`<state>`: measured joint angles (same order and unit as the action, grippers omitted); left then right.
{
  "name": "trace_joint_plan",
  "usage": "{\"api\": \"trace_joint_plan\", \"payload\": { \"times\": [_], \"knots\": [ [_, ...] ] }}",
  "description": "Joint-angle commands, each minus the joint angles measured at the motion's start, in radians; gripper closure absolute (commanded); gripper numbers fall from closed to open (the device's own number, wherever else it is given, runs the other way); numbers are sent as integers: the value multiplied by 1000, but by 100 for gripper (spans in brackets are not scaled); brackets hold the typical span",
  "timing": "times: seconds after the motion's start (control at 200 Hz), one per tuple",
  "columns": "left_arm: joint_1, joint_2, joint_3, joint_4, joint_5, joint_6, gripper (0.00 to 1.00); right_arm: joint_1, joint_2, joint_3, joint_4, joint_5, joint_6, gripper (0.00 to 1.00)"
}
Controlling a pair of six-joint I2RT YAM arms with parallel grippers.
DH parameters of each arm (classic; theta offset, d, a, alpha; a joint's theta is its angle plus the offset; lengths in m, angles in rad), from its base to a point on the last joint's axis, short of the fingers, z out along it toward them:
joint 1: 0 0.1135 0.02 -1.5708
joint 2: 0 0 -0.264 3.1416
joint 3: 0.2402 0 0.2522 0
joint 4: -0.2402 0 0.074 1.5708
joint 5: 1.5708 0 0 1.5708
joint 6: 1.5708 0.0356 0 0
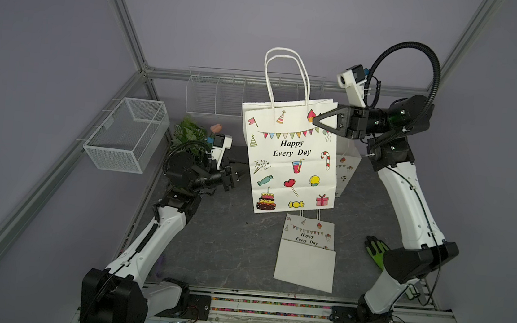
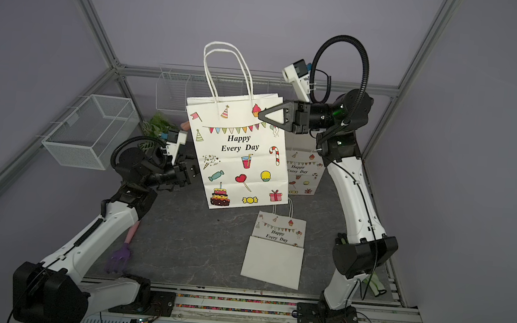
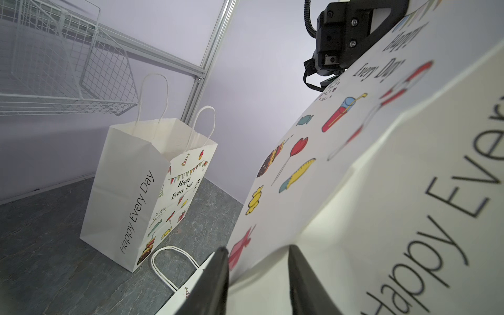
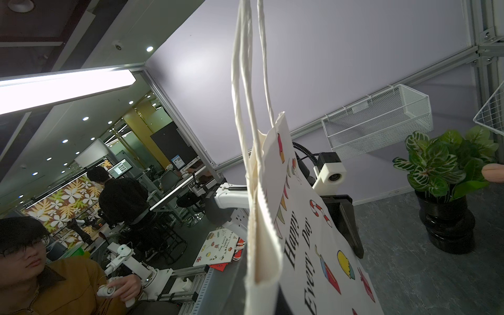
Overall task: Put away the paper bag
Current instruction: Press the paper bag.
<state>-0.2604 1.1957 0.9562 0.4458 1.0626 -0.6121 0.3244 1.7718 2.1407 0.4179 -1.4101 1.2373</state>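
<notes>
The bag (image 1: pixel 289 159) hangs upright, clear above the middle of the desk (image 1: pixel 217 239), printed face toward both top views, handles (image 1: pixel 286 74) standing up. Only the left wrist view shows its side panel (image 3: pixel 409 218) with the long lettering, and that this panel's upright edge sits between the jaws of the left tool (image 3: pixel 257 248). The top views show that tool (image 2: pixel 195 170) only as level with the lower half of the bag's edge on the left arm's side. Its jaws are parted with paper in the gap; I cannot tell whether they touch it. The right tool (image 1: pixel 317 122) is clenched on the bag's top corner on the right arm's side and carries it. A standing bag (image 3: pixel 141 191) on the desk's far side, mouth open, is whole in the left wrist view but mostly hidden in the top views. A flat bag (image 1: pixel 305 264) lies folded on the desk's near part. The right wrist view shows most clearly the plant (image 4: pixel 441 169) at the desk's far corner on the left arm's side.
</notes>
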Motion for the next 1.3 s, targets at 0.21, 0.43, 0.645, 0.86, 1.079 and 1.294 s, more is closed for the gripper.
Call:
{"api": "trace_joint_plan", "payload": {
  "times": [0.21,0.43,0.645,0.86,1.079,1.294],
  "knots": [
    [-7,-13,40,-26,-23,19,77,25,15,-37,80,8,45,93],
    [-8,-22,65,-52,-45,28,76,54,15,-62,87,-1,45,93],
    [-8,-67,98,-144,-82,82,66,61,-5,-131,101,-9,41,94],
    [-4,-82,107,-172,-92,96,67,62,-29,-164,96,-12,30,93],
    [-4,-74,111,-165,-93,89,92,61,-48,-182,48,-13,-13,93],
    [-4,-72,135,-167,-93,86,84,75,-63,-232,-24,-18,-86,93]
  ]
}}
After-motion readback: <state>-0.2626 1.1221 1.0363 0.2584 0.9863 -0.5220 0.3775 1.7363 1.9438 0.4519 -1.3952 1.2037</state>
